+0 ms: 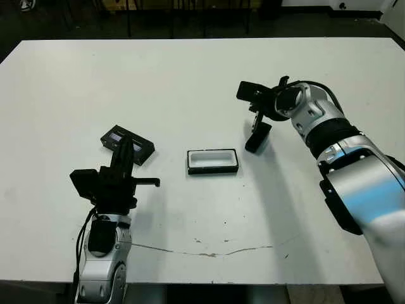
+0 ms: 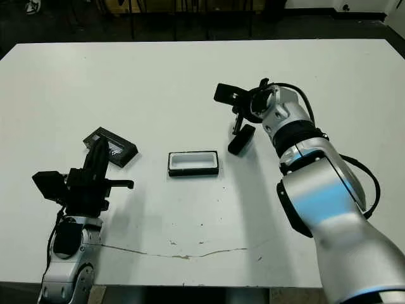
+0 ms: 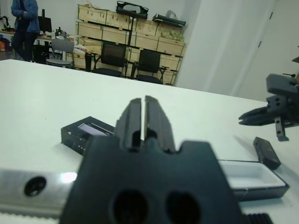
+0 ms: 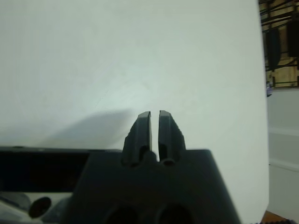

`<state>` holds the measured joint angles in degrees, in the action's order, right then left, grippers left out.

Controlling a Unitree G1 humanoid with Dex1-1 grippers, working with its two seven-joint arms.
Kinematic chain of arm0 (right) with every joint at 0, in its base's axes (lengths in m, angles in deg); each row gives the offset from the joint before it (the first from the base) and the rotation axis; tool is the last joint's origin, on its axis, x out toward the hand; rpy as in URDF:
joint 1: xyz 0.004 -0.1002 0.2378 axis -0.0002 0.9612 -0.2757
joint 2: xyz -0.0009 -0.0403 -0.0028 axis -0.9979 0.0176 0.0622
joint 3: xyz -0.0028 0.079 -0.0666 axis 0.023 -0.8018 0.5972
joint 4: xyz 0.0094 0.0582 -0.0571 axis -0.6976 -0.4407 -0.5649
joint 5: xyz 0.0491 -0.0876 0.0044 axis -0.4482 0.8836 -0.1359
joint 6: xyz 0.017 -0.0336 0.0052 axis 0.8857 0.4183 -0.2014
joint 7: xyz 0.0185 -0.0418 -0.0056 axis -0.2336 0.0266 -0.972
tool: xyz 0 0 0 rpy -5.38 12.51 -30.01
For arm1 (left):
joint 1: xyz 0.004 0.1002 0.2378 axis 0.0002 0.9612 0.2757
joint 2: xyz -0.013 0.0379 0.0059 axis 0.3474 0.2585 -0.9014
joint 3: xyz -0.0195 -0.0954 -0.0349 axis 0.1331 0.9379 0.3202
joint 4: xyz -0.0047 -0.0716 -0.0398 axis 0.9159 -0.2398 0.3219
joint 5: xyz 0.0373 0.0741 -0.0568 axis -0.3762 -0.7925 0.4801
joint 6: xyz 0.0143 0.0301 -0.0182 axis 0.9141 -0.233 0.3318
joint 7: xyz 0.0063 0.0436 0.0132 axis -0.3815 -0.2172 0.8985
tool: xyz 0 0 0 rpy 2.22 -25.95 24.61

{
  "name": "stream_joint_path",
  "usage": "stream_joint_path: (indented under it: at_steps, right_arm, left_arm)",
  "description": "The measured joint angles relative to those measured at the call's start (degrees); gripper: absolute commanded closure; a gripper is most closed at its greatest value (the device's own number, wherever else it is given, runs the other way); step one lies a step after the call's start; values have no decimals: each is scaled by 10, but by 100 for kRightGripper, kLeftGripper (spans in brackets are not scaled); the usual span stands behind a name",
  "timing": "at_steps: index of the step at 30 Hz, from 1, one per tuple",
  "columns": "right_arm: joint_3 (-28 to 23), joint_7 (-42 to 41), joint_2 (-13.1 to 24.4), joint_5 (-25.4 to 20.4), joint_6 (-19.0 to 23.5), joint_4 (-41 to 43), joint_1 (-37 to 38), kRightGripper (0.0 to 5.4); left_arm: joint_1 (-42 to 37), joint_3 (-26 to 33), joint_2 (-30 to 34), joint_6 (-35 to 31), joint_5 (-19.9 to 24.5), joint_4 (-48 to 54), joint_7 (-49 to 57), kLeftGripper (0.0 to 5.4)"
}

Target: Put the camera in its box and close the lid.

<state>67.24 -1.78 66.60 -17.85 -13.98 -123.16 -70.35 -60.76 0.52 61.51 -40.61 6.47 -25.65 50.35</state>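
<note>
Nothing done yet, by the look of it. Box (image 1: 212, 161) sits open and empty mid-surface (image 1: 190, 82); camera (image 1: 258, 137) lies just right of it, lid (image 1: 128, 144) well left. Right gripper (image 1: 253, 96) above camera, left gripper (image 1: 124, 155) near lid; both w/ fingers nearly together, holding nothing.
</note>
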Motion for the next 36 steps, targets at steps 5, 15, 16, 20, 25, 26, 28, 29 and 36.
stream_joint_path:
  at_steps: [5,15,16,20,25,26,28,29,36]
  right_arm:
    - [1,-11,0,0,0,0,15,540]
    - [4,-18,2,3,-1,-1,20,540]
    - [4,-21,3,3,-1,-1,20,540]
    - [3,-29,7,0,-1,-1,20,540]
    - [2,-52,27,-1,-26,1,21,540]
    - [2,-56,32,-1,-30,2,22,540]
    - [2,-66,41,-1,-30,6,23,540]
    - [2,-71,46,-1,-30,9,23,540]
    - [-7,-108,73,-15,-35,58,41,540]
  left_arm:
    - [2,-2,-1,0,0,0,1,538]
    - [2,-3,-2,0,0,0,3,538]
    - [2,-3,-2,0,1,0,3,538]
    - [2,-4,-2,0,-3,-1,4,538]
    - [3,-4,-2,1,-4,-1,5,538]
    - [4,-5,-2,1,-4,-1,6,538]
    - [4,-5,-2,1,-5,-1,8,538]
    - [4,-5,-2,1,-5,-1,9,538]
    - [4,-5,-1,0,-3,0,9,538]
